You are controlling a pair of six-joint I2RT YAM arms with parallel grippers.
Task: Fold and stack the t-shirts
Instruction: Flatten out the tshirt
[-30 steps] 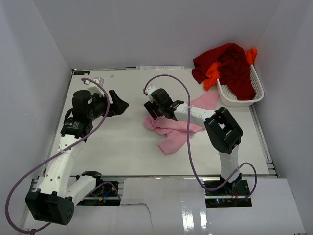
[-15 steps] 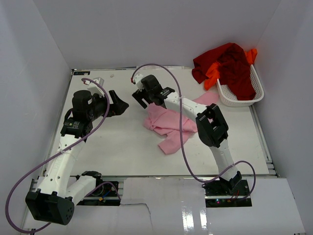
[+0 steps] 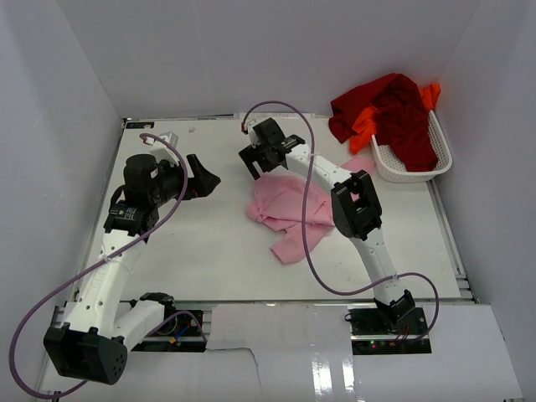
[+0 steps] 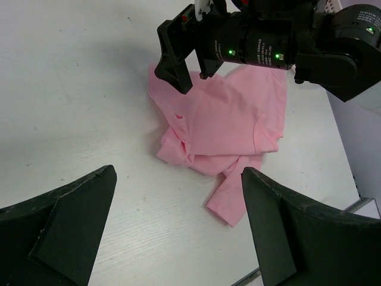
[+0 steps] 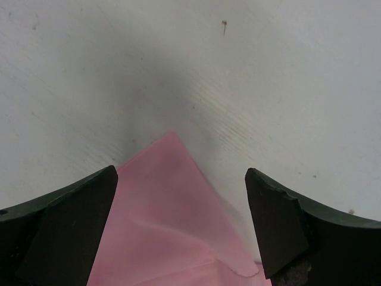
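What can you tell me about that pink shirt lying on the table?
The light pink t-shirt looks like soft, plain cloth. It lies crumpled and partly folded near the middle of the white table, with one strip, perhaps a sleeve, trailing toward the near edge. The right end effector hangs open over its far corner; whether it touches the cloth cannot be told.

A t-shirt [image 3: 289, 209] lies on the table [image 3: 201, 243], left of the basket [image 3: 402, 173]
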